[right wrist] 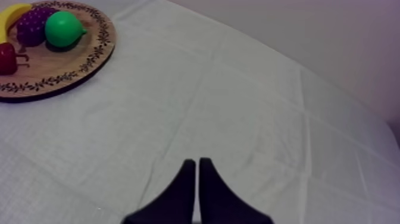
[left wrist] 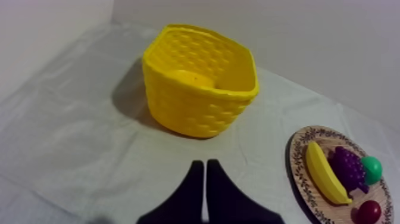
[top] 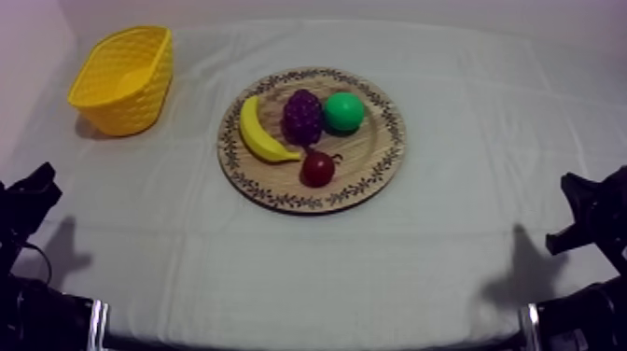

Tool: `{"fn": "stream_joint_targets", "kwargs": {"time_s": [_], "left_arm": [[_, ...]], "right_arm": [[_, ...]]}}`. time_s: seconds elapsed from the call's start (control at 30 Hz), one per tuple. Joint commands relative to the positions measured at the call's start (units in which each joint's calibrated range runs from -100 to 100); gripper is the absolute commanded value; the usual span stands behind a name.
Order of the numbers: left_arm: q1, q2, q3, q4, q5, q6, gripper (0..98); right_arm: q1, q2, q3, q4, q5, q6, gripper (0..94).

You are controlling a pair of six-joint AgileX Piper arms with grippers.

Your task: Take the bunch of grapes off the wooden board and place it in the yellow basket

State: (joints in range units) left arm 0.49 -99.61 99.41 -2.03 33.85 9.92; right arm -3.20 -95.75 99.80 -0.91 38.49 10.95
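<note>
Top view: we see the bunch of grapes (top: 302, 114) on the wooden board (top: 378, 163) at frame centre, between banana (top: 257, 135) and pear (top: 343, 111).
Progress: nothing done yet, we judge; grasp, carry and drop are all left.
Yellow basket (top: 121, 79): upper left, well apart from the board.
Left jaws: together, holding nothing.
Right jaws: together, over bare worktop (right wrist: 238, 119).
Count: one board, one basket, one grape bunch, one banana, one pear, one small red fruit (top: 318, 169).

Your right gripper (right wrist: 197, 162) with fingers pressed together in a narrow wedge over the grey-white cloth (right wrist: 238, 107), well apart from the wooden board (right wrist: 95, 56), on it the bunch of grapes (right wrist: 33, 27) between banana (right wrist: 12, 12) and green pear (right wrist: 62, 28), small red fruit (right wrist: 6, 58) just below the grapes in the frame
</note>
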Motion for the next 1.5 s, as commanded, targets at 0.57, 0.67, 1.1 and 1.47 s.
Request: {"fn": "stream_joint_targets", "kwargs": {"time_s": [0.57, 0.67, 1.1, 1.47], "left_arm": [[0.06, -0.04, 0.15, -0.05, 0.02, -0.8, 0.1], [0.69, -0.07, 0.15, -0.05, 0.02, -2.61, 0.1], [7.5, -0.28, -2.05, -0.38, 4.87, -4.41, 0.1], [12.58, 17.23, -12.74, -0.25, 11.67, 1.23, 0.0]], "right_arm": [[-0.02, -0.01, -0.02, 0.0, -0.03, 0.01, 0.3], [-0.02, -0.01, -0.02, 0.0, -0.03, 0.01, 0.3], [-0.02, -0.01, -0.02, 0.0, -0.03, 0.01, 0.3], [-0.02, -0.01, -0.02, 0.0, -0.03, 0.01, 0.3]]}}
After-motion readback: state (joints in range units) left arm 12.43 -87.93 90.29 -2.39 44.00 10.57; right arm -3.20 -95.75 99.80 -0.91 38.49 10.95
